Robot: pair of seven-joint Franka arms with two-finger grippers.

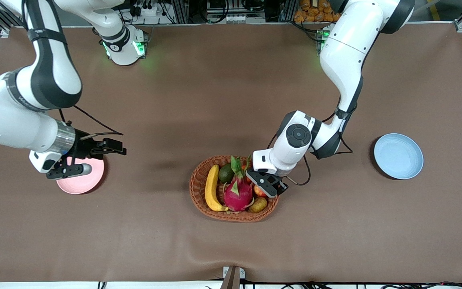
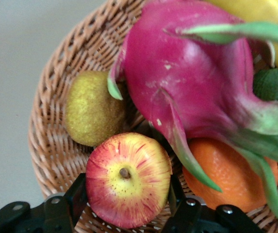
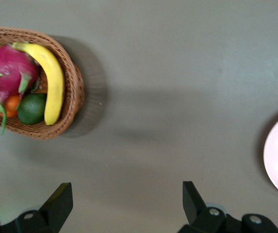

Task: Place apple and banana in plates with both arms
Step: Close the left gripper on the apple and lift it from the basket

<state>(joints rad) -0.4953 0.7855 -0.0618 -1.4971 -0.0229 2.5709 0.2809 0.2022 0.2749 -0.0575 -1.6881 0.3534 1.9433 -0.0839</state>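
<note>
A brown bench [image 1: 231,100] carries a wicker basket [image 1: 199,188] of fruit at the middle. The pink plate [image 1: 90,180] lies well apart from the basket toward the right arm's end; the blue plate [image 1: 398,155] toward the left arm's end.
</note>
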